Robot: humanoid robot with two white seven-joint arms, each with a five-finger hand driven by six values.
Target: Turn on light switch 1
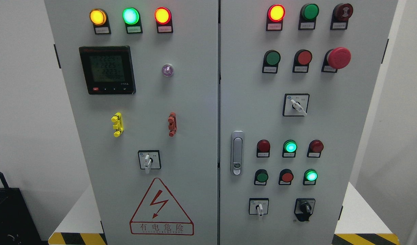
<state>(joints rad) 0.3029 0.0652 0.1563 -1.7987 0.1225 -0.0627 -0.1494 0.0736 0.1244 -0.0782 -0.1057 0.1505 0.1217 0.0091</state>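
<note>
A grey electrical cabinet (195,102) with two doors fills the head view. On the right door a row of three push buttons sits low down: a dark green one (262,177), a red one (287,177) and a lit green one (311,175). Above them are a dark red lamp (263,146), a lit green lamp (290,147) and another dark red lamp (316,146). Rotary selector switches show at the left door's lower middle (148,160), the right door's middle (296,104) and its bottom (259,207). I cannot tell which control is switch 1. Neither robot hand is in view.
A red mushroom stop button (338,58) juts out at the upper right. The door handle (237,153) sits by the centre seam. A meter display (107,69) and lit yellow, green and red lamps are on the left door. A dark box (9,214) stands at lower left.
</note>
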